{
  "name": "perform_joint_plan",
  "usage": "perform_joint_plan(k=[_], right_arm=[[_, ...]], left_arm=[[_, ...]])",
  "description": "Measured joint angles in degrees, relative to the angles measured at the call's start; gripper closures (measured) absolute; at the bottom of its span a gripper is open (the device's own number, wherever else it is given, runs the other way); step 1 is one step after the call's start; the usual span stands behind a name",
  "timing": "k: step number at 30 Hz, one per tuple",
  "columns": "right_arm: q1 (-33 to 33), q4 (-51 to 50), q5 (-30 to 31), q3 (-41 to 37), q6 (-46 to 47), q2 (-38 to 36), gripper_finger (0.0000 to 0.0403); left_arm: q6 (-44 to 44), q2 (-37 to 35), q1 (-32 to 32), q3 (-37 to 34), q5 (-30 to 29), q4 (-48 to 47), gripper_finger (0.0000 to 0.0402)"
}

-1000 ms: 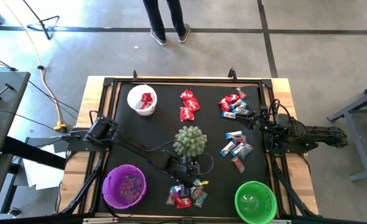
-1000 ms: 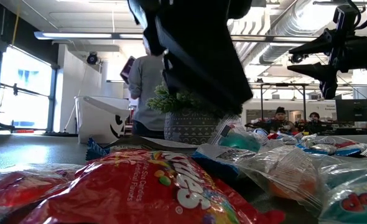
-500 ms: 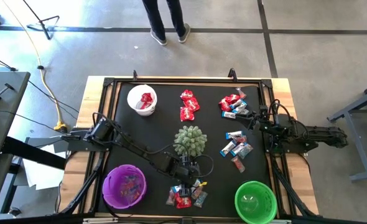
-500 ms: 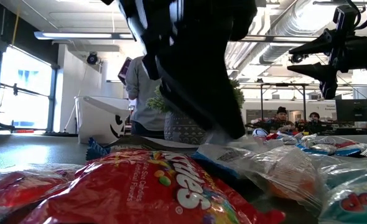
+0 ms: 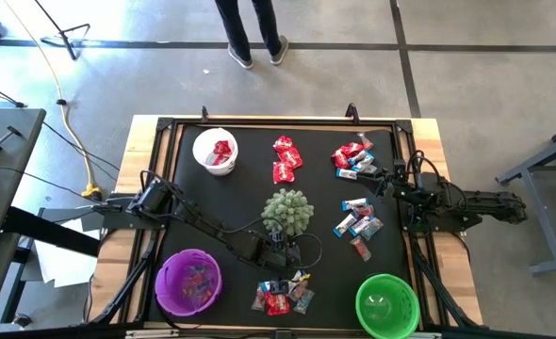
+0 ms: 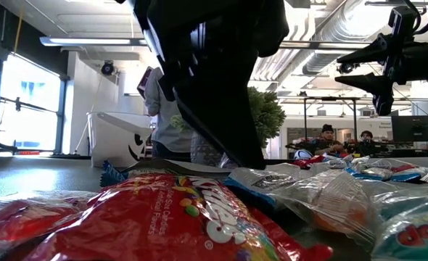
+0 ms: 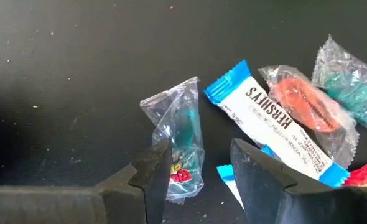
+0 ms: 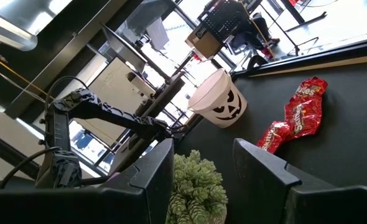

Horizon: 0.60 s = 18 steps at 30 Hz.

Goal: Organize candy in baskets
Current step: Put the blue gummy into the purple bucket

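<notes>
My left gripper (image 5: 276, 252) (image 7: 199, 152) is open and hovers between the green potted plant and the near candy pile (image 5: 283, 294). In its wrist view a clear-wrapped teal candy (image 7: 182, 140) lies by one finger, with a blue-and-white bar (image 7: 277, 121) beside it. The white basket (image 5: 215, 151) holds a red candy. The purple basket (image 5: 188, 282) holds several candies. The green basket (image 5: 386, 304) stands at the near right. My right gripper (image 5: 396, 188) (image 8: 202, 155) is open and waits at the table's right edge. My left gripper has one finger (image 7: 155, 177) standing in front of the lower end of the clear wrapper (image 7: 186, 177). I cannot tell whether it touches the wrapper. The candy lies flat on the table.
More candy lies in groups on the black mat: red packs (image 5: 286, 158), a mixed heap (image 5: 355, 158) at the far right, and blue ones (image 5: 358, 221) right of the plant. A person (image 5: 252, 28) stands beyond the far edge.
My left gripper has barely moved and is still at the near candy pile. The candy pile still shows in the high view.
</notes>
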Motion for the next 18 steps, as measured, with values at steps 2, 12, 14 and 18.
perform_joint_plan(k=[2,12,14,18], right_arm=[[0.0,0.0,0.0,0.0,0.0,0.0,0.0240],[0.0,0.0,0.0,0.0,0.0,0.0,0.0240],[0.0,0.0,0.0,0.0,0.0,0.0,0.0240],[0.0,0.0,0.0,0.0,0.0,0.0,0.0240]], left_arm=[[-0.2,-0.1,0.0,0.0,-0.4,0.4,0.0247],[-0.1,-0.2,-0.1,0.0,-1.4,1.7,0.0247],[0.2,-0.2,0.0,0.0,-1.5,1.4,0.0247],[3.2,-0.2,0.4,0.0,-3.5,-0.2,0.0248]])
